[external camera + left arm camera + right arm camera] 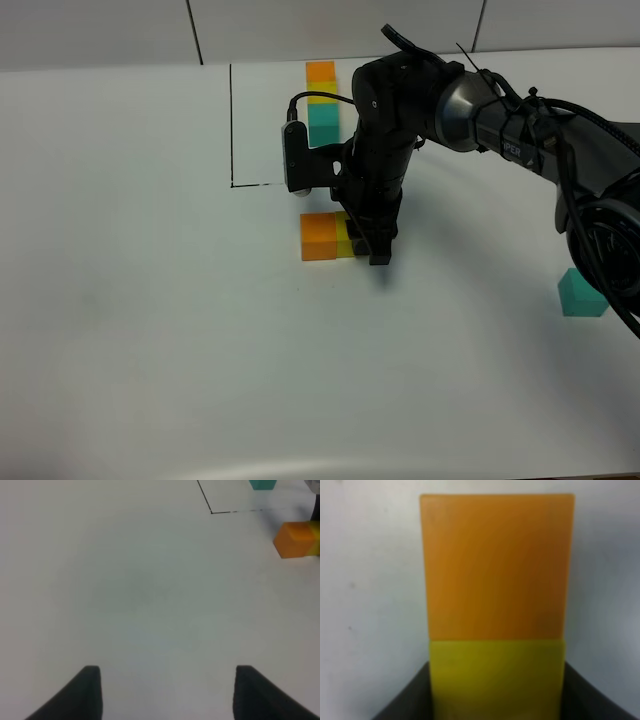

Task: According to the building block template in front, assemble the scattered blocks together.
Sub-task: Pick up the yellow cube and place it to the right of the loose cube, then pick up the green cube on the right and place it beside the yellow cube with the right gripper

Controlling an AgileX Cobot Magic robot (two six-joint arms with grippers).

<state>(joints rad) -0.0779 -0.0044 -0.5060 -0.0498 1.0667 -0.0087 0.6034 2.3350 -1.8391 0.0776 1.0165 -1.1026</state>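
The template row, orange (pixel 321 72), yellow and teal (pixel 323 122), lies at the far side inside a thin black outline (pixel 232 130). The loose orange cube (pixel 320 237) sits mid-table with the loose yellow cube (pixel 346 241) flush against its right side. My right gripper (pixel 365 248) stands straight down, shut on the yellow cube. The right wrist view shows its fingers flanking the yellow cube (pixel 496 670), which touches the orange cube (pixel 496 565). The loose teal cube (pixel 581 293) lies far right. My left gripper (pixel 167 695) is open and empty over bare table.
The white table (pixel 150 330) fills the view, with a tiled wall behind it. The right arm's cables hang at the right edge, just above the teal cube. The left wrist view shows the outline's corner (pixel 212 512) and the orange cube (pixel 295 540) far off.
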